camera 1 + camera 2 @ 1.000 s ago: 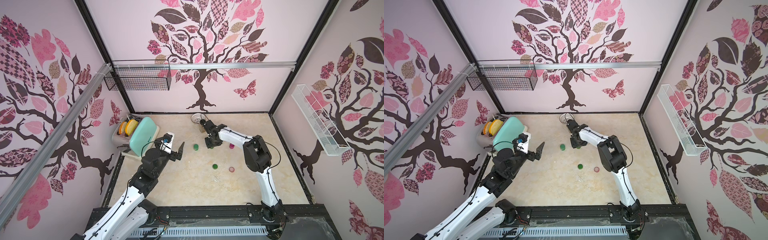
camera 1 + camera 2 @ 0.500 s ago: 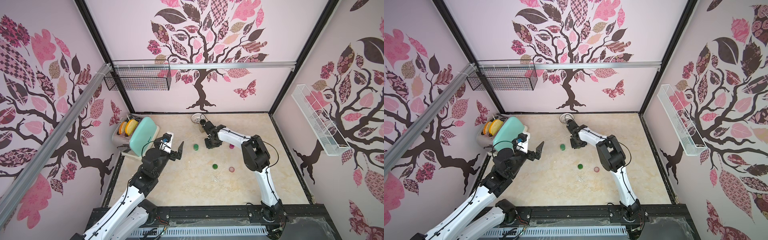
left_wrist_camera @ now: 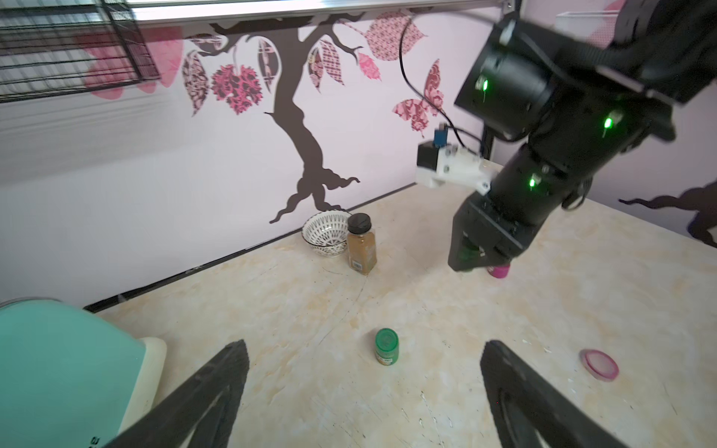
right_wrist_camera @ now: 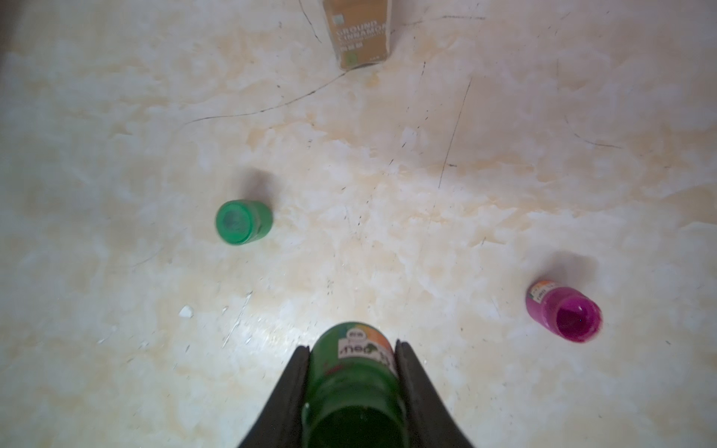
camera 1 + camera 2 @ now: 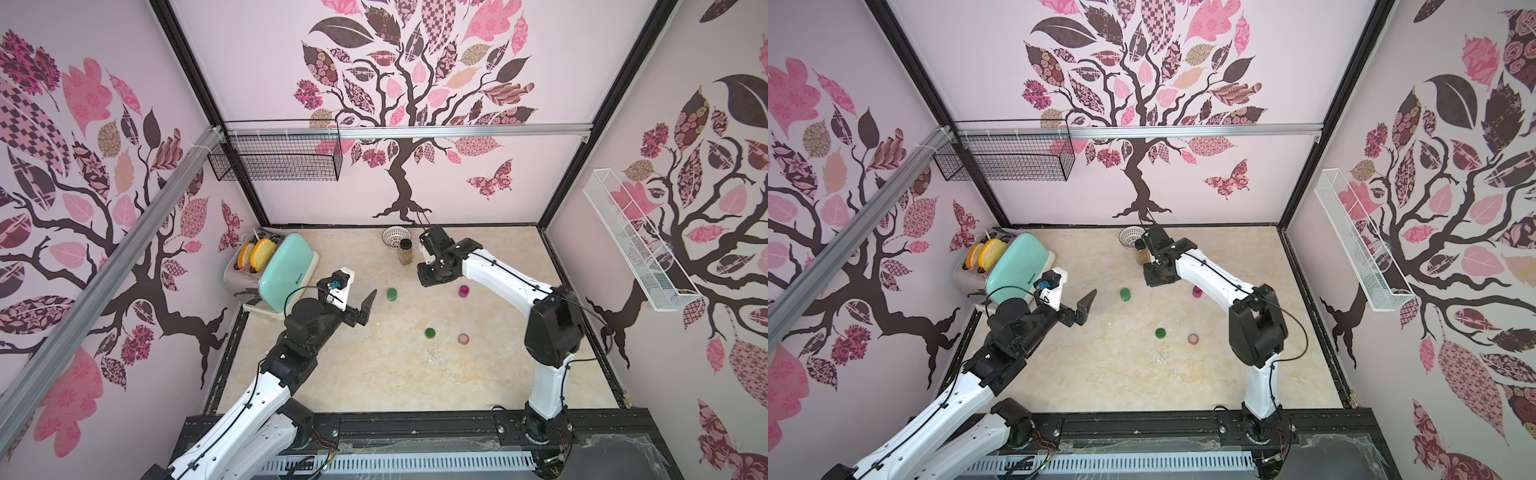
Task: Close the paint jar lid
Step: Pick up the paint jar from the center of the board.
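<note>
The right pincer (image 4: 352, 349) hugs the open green jar (image 4: 355, 391); in a top view the green lid (image 5: 429, 332) lies four o'clock from the wide-open left pincer (image 5: 365, 307).

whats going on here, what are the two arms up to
The right gripper is shut on an open green paint jar near the ground cinnamon jar. A loose green lid and a pink lid lie on the table. An open pink paint jar and a capped green jar stand nearby. The left gripper hovers open and empty, so no lid is on yet.
</note>
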Robot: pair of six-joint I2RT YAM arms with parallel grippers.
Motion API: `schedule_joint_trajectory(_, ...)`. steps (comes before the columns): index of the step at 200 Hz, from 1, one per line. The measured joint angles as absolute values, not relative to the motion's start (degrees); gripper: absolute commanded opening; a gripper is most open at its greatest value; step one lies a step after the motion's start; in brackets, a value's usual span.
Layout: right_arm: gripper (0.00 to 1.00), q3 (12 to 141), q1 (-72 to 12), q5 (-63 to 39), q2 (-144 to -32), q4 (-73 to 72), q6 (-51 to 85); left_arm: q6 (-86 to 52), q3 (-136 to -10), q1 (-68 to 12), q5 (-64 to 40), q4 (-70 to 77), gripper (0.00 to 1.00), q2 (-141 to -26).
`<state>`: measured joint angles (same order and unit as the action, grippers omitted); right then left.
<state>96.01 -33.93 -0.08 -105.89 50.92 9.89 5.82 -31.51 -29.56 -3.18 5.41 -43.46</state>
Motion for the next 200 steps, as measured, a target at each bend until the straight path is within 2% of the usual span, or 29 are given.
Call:
schedule_joint_trajectory(50,0.3,88.4,-33.9,-8.2,-92.7,53.5,9.3,8.4,-28.1,-29.7,-19.6,15.4,0.88,-48.1)
schedule_joint_trajectory(73,0.29,84.5,-34.0,-12.8,-88.5,54.0,9.8,9.3,-28.1,-31.7,-24.2,19.5,0.89,-52.4)
schedule_joint_trajectory(116,0.26,79.7,-34.4,-18.8,-81.9,53.7,11.9,13.2,-28.1,-40.6,-25.8,23.9,0.88,-58.9)
schedule_joint_trajectory(200,0.26,77.8,-38.2,-21.8,-79.9,51.2,16.6,12.0,-30.9,-41.7,-25.8,29.7,0.8,-65.9)
